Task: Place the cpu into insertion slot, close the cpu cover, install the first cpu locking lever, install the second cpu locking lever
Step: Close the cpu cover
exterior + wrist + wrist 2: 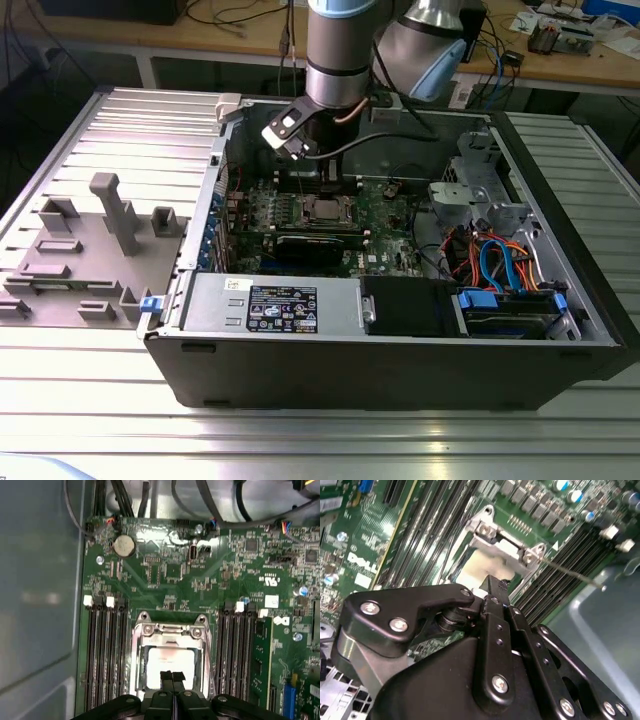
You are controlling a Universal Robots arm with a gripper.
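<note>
Jaws clenched together, above one cpu point(165, 659) — framed by one cpu cover point(170, 630).

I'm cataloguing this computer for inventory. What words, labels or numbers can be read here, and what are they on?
Large sticker on the grey metal box: print too small to read.
Small white label beside it: too small to read.
Motherboard: bold white maker's lettering, left unquoted; its other markings are too small.
White sticker on the board: blurred.
</note>
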